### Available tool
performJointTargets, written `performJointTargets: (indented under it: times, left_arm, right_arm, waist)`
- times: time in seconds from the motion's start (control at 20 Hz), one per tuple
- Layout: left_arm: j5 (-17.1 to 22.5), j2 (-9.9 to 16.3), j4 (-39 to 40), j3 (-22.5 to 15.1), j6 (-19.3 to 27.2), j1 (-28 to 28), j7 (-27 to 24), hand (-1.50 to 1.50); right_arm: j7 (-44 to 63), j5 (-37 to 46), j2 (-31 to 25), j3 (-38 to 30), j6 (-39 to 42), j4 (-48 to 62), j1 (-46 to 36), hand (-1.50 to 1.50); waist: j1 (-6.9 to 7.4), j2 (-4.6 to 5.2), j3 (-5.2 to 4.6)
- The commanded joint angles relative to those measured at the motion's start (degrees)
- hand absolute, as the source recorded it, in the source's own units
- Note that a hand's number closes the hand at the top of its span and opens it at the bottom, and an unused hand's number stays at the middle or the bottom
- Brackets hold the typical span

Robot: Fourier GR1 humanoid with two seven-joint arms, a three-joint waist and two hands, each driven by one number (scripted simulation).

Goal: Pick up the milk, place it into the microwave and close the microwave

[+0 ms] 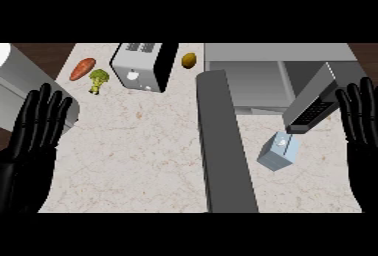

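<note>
Right robot hand (pixel 362 117) is at the right edge, fingers straight and apart, holding nothing; left robot hand (pixel 38 122) rests the same way at the left edge, fingers up, out of play.

Milk (pixel 280 151): small blue-grey carton standing on the desk (pixel 133 150), just in front of the microwave (pixel 255 75) and right beside the lower end of its control panel (pixel 314 107). Microwave door (pixel 221 140) is swung fully open, running down the middle of the view, left of the carton.

Step in hand, as I read it: reach and grasp, not yet begun.

How to do it well:
- Use the right robot hand; it's near the milk, with no obstacle between.
- Come in from the carton's right side, thumb on one face, fingers on the opposite, mid-height.
- Carton sits rotated to the desk edge, so align the wrist to its faces first.
- Watch the panel corner above it; lift straight up before moving toward the cavity.
- Keep clear of the open door.

Toaster (pixel 140 65), carrot (pixel 82 68), broccoli (pixel 98 79) and a brownish round fruit (pixel 189 60) sit well apart at the back; ignore.
</note>
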Motion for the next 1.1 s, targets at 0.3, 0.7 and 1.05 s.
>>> performJointTargets:
  times: [0.3, 0.7, 1.05]
  left_arm:
    - [-1.4, -4.2, 3.9, 2.6, 5.9, -2.0, 0.3, -1.5]
    - [7.9, -0.6, -4.8, 8.5, -1.1, 10.6, -0.9, -1.5]
    - [9.0, -2.4, -11.3, 8.1, -3.6, 19.1, -2.3, -1.5]
  right_arm:
    - [12.4, 20.0, 4.7, 14.5, -17.3, 0.1, -8.2, -1.5]
    - [21.9, 32.2, 4.8, 28.9, -28.3, 0.3, -8.5, -1.5]
    - [20.3, 35.3, 4.5, 28.3, -30.4, -1.2, 0.2, -1.5]
  waist:
    - [-0.74, 2.03, -1.84]
    - [-0.63, 1.86, -1.76]
    - [-0.86, 1.88, -1.71]
